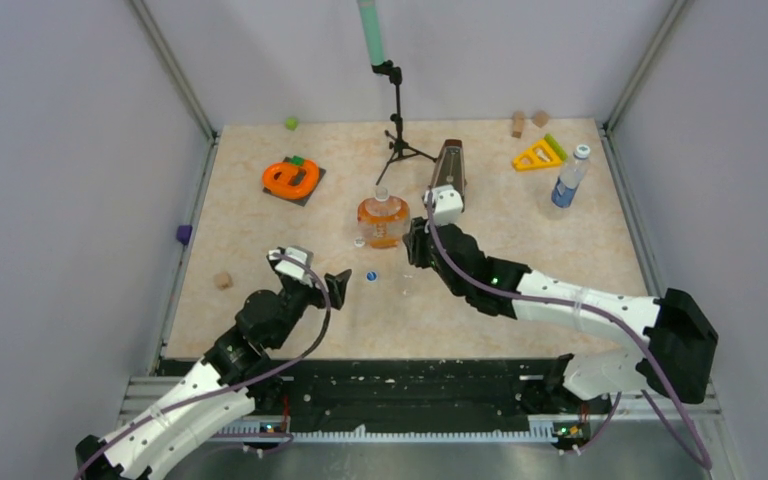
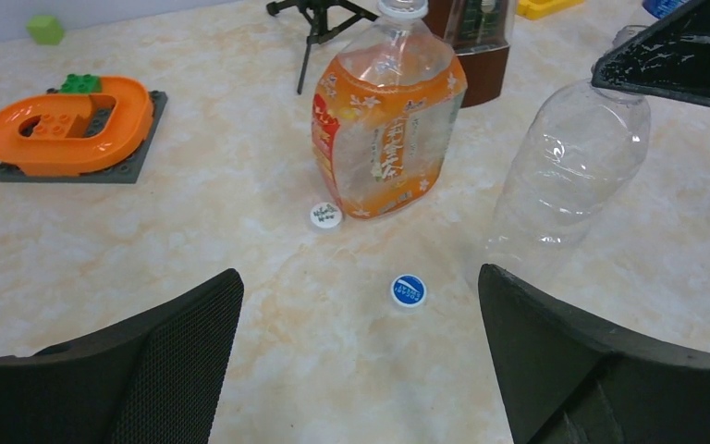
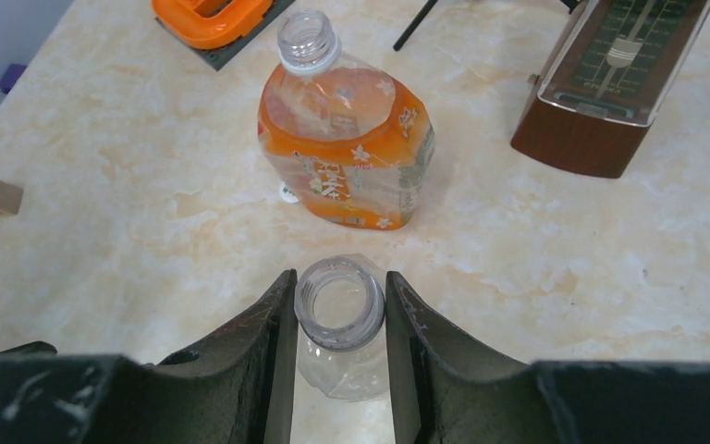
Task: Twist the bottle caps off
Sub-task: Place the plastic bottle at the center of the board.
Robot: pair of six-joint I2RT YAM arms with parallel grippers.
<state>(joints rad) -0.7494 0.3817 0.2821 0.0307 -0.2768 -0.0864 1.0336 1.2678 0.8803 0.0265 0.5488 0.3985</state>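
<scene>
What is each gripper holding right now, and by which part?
Right gripper grips the clear bottle by its open neck, one finger on each side. Left gripper is open, holding nothing.

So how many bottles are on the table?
3. The orange bottle stands in the middle, the clear bottle is beside it with the right gripper closed on its neck, and the blue-label bottle is off at the far right.

Top camera looks down from high behind; both wrist cameras sit low and close, sharing the orange bottle [image 2: 384, 139] ahead.
</scene>
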